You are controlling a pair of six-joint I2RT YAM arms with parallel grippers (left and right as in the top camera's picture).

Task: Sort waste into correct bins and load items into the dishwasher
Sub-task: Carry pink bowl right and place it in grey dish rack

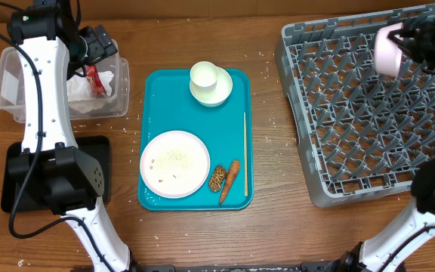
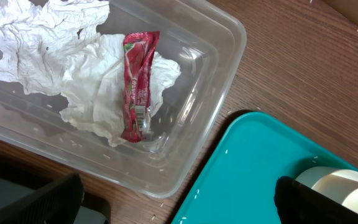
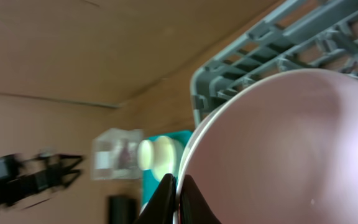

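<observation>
pink bowl (image 1: 388,50), pinched by its rim in the right end effector (image 1: 408,39), held tilted over the far right part of the grey dish rack (image 1: 353,174); in the right wrist view the two fingers (image 3: 178,199) are closed tight on the thin rim with the bowl's pale wall filling the frame. the step in hand, by judgement, is seating this bowl among the rack's upright pegs: it is best lowered on edge between two peg rows, hollow side facing down and sideways so it leans on a peg, and let go only once the rim rests on the grid. the left end effector (image 1: 97,44), jaws spread wide and empty, hangs over the clear tub (image 1: 6,94), well to the left of the rack, where the red wrapper (image 2: 138,84) lies on crumpled white paper (image 2: 48,56). left of the rack, the teal tray (image 1: 157,91) carries a white plate (image 1: 175,163) with rice grains (image 1: 174,157), a cup in a bowl (image 1: 210,81), a chopstick (image 1: 245,155), a carrot stick (image 1: 229,181) and a brown lump (image 1: 218,178). the wrapper bears white print, too small to read; no other writing shows.
</observation>
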